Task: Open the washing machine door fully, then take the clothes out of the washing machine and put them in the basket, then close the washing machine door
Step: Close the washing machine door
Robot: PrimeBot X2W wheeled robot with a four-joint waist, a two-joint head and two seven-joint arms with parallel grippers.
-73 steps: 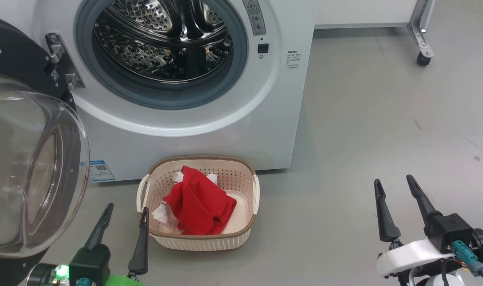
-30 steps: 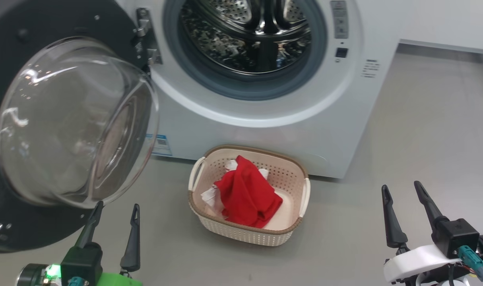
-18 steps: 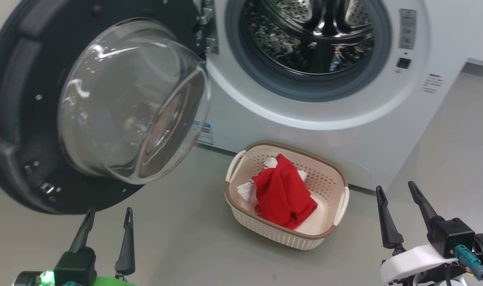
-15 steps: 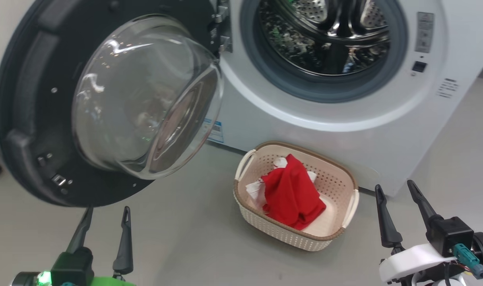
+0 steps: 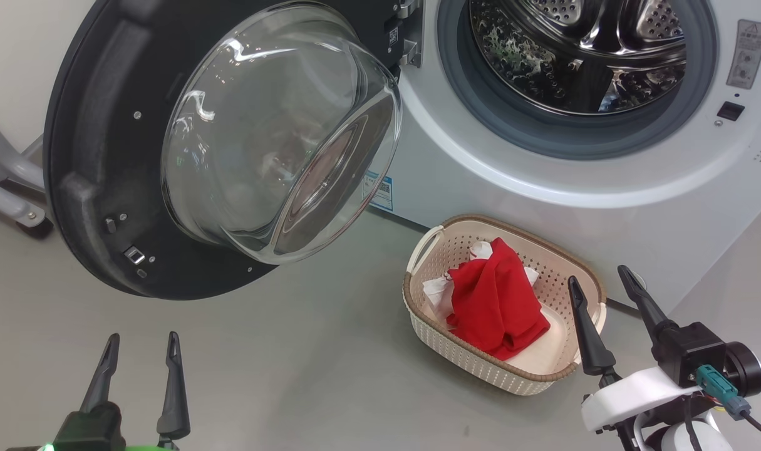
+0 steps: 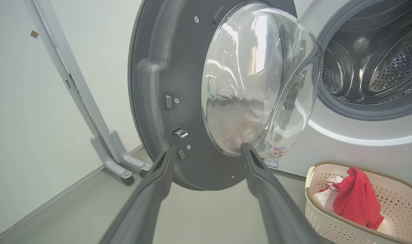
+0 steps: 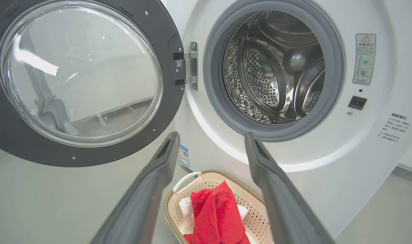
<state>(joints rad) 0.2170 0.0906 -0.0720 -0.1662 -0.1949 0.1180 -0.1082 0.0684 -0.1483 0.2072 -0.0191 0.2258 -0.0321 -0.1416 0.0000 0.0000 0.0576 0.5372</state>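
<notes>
Two pairs of jaws stand spread wide with nothing between them. The left jaws sit at the lower left of the head view over bare floor (image 5: 305, 376). The right jaws sit at the lower right, their tips crossing in front of the right end of the basket (image 5: 468, 357); whether they touch it cannot be told from there.

The washing machine door (image 5: 98, 156) is swung wide open to the left and takes up the upper left and centre of the head view. Its hinge (image 5: 408, 53) is on its right edge and its glass bowl (image 5: 280, 138) bulges toward the camera. The door's lower rim hangs clear of the floor, with a broad strip of open floor between it and the left jaws. A somewhat wider gap of floor lies between the bowl's lower right edge and the basket's left handle.

The washing machine (image 5: 480, 207) fills the upper right, and its steel drum (image 5: 580, 56) shows through the grey rubber ring (image 5: 455, 94). The basket sits on the floor just in front of the machine's lower front, below the opening. The clothes (image 5: 496, 300) lie heaped in it, toward its left and middle, and the right part of its bottom is bare.

In the left wrist view, that arm's tips point at the door's lower rim and the underside of the bowl. A grey frame leg (image 6: 107, 152) on a castor stands by the wall at the left, behind the door's outer edge. In the right wrist view, the basket lies low between that arm's two fingers, its right part running behind the right finger.
</notes>
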